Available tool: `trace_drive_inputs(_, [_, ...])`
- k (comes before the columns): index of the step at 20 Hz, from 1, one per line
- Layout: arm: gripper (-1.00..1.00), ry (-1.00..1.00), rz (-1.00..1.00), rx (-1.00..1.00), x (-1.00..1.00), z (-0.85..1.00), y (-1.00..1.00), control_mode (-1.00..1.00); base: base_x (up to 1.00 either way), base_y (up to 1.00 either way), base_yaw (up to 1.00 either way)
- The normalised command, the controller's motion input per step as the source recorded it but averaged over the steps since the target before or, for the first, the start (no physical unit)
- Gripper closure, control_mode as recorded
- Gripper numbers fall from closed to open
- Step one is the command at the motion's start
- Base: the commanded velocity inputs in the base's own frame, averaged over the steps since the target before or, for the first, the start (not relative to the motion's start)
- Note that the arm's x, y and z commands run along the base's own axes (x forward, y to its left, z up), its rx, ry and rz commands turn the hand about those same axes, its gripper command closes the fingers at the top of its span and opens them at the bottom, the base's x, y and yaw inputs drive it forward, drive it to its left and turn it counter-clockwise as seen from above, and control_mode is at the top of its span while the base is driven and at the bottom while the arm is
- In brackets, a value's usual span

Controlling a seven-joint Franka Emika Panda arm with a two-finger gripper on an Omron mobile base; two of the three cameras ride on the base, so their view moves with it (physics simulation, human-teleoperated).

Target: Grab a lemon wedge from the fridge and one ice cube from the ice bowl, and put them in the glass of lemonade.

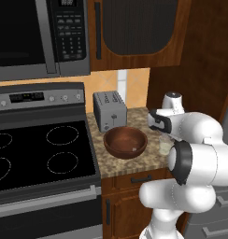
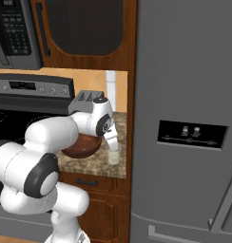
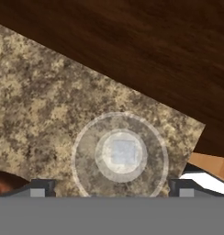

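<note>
The glass of lemonade (image 3: 120, 156) is being seen standing on the counter (image 1: 134, 165), just right of the ice bowl (image 1: 125, 142), with the ice cube (image 3: 123, 153) lying inside it. The toaster (image 1: 110, 110) is being kept behind the bowl, the stove (image 1: 41, 149) left, the fridge (image 2: 184, 118) right.

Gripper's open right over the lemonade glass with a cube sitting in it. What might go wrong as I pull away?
1. The gripper straddles the glass of lemonade; a sideways exit may tip it, so lift straight up.
2. The glass stands near the counter edge, beside the fridge.
3. The ice bowl is close; the arm could bump it.
</note>
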Motion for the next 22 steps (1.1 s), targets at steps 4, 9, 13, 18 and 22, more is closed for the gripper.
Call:
trace_drive_inputs(4, [-1.0, -0.04, 0.0, 0.01, 0.0, 0.07, 0.0, -1.0, 0.0, 0.0, 0.0])
trace_drive_inputs(9, [-1.0, -0.04, 0.0, 0.0, -0.19, 0.22, 0.1, -1.0, 0.0, 0.0, 0.0])
trace_drive_inputs(13, [-1.0, 0.01, 0.0, -0.08, -0.39, 0.56, 0.42, -1.0, 0.0, 0.0, 0.0])
trace_drive_inputs(18, [-1.0, 0.01, 0.23, -0.05, -0.74, 0.19, 0.51, -1.0, 0.0, 0.0, 0.0])
trace_drive_inputs(22, [-1.0, 0.12, 0.5, -0.08, -0.76, 0.01, 0.31, -1.0, 0.0, 0.0, 0.0])
